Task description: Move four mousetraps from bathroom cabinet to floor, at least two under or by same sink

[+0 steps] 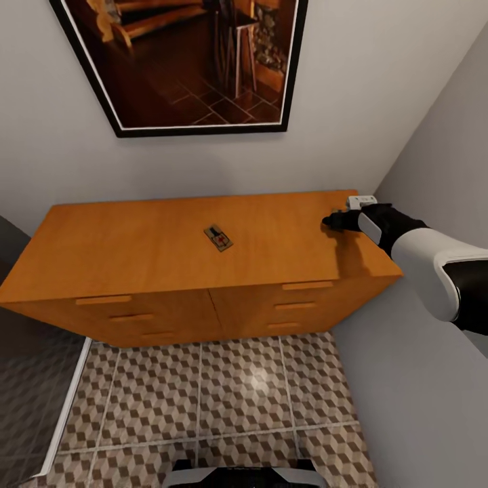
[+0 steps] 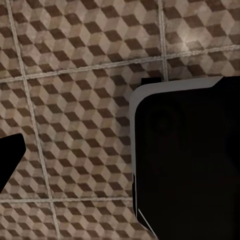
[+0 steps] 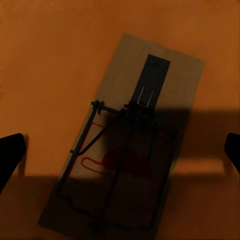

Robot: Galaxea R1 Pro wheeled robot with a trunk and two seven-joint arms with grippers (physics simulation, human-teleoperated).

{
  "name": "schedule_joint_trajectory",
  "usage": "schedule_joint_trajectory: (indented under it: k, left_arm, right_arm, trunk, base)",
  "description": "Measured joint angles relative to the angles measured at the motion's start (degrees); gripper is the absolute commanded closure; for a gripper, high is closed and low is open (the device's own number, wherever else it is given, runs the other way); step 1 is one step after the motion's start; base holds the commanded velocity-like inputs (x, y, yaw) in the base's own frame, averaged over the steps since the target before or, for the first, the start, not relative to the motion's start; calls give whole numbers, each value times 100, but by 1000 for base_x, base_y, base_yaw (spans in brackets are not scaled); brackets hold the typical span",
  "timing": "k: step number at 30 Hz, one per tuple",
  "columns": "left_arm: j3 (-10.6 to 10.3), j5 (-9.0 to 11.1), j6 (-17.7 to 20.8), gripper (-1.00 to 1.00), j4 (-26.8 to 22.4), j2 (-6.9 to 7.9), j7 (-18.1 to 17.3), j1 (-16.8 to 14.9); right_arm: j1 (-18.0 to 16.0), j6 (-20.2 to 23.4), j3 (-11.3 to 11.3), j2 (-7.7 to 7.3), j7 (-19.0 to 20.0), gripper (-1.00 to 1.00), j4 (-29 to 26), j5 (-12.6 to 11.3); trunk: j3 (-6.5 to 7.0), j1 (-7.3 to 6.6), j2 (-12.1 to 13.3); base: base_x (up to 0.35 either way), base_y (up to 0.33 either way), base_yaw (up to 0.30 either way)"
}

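Observation:
One mousetrap (image 1: 218,238), a small tan board with dark wire and a red mark, lies in the middle of the orange-brown cabinet top (image 1: 135,244). My right gripper (image 1: 337,220) hovers over the right end of that top. In the right wrist view a second mousetrap (image 3: 145,100) lies flat on the wood, and the right gripper (image 3: 125,150) stands open over it, one dark fingertip (image 3: 10,155) at each side and apart from the board. My left gripper (image 2: 120,155) hangs over the patterned bathroom floor (image 2: 75,75) with nothing held; one fingertip (image 2: 10,155) shows at the picture's edge.
A framed dark picture (image 1: 183,61) hangs above the cabinet. A grey wall (image 1: 434,169) runs close along the cabinet's right end. Cube-patterned tiles (image 1: 224,393) lie between the cabinet front and my base (image 1: 237,474). A dark robot part (image 2: 190,160) covers much of the left wrist view.

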Motion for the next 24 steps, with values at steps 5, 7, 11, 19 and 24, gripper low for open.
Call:
schedule_joint_trajectory:
  k: [5, 7, 11, 19, 24]
  left_arm:
    - [0, 0, 0, -100, 0, 0, 0, 0]
    - [0, 0, 0, -100, 0, 0, 0, 0]
    - [0, 0, 0, -100, 0, 0, 0, 0]
    - [0, 0, 0, -100, 0, 0, -1, 0]
    - [0, 0, 0, -100, 0, 0, -4, 0]
  right_arm:
    - [6, -1, 1, 0, -1, -100, -67, 10]
    - [6, -2, 5, 0, -1, -100, -79, 14]
    - [7, -2, 9, -1, -3, -100, -89, 20]
    - [7, -2, 9, 0, -4, -100, -92, 20]
    - [8, -2, 0, 0, -12, 100, -91, 12]
  trunk:
    - [-23, 0, 0]
    - [-26, 1, 1]
    - [-29, 1, 1]
    - [-31, 0, 1]
    - [-31, 0, 0]
  base:
    - [0, 0, 0]
    - [0, 0, 0]
    - [0, 0, 0]
    - [0, 0, 0]
    - [0, 0, 0]
